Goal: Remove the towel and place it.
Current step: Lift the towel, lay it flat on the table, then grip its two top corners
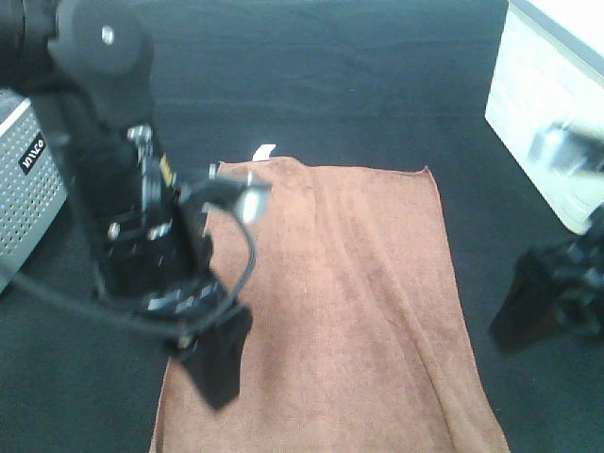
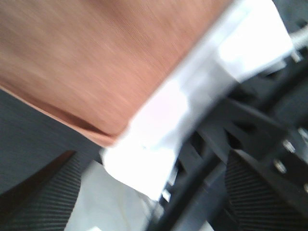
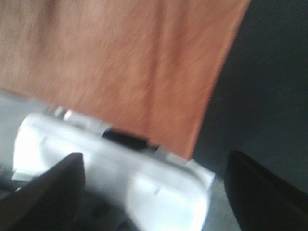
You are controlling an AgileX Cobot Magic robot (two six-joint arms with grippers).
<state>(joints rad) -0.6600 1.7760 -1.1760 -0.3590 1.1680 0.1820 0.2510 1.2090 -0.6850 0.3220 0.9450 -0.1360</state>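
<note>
1. On the black tabletop (image 1: 377, 75), mid-scene, your towel (image 1: 359, 302) lies flat and spread out. Its near end is cut off by the frame.
2. Its white tag (image 1: 265, 151) pokes out at the far left corner.
3. Your left gripper (image 1: 212, 363) hangs over the towel's left edge. From above, the arm hides that edge and the claw is only a dark blur, but it is held clear above the cloth.
4. Seen from the left wrist, the left gripper (image 2: 149, 202) has its fingers (image 2: 43, 202) spread wide with nothing pinched. A smeared white shape (image 2: 192, 110) beside the towel (image 2: 96, 62) is too blurred to identify.
5. Your right gripper (image 1: 552, 293) sits to the right of the towel, apart from it, blurred and partly cut off by the frame.
6. Seen from the right wrist, its claw (image 3: 154, 197) is likewise spread and empty. The towel (image 3: 120, 62) lies beyond it, and another blurred white form (image 3: 120, 163) overlaps the cloth's edge.
7. A white box (image 1: 547, 113) far right and a silver perforated case (image 1: 28, 179) on the left are both only partly in view.
</note>
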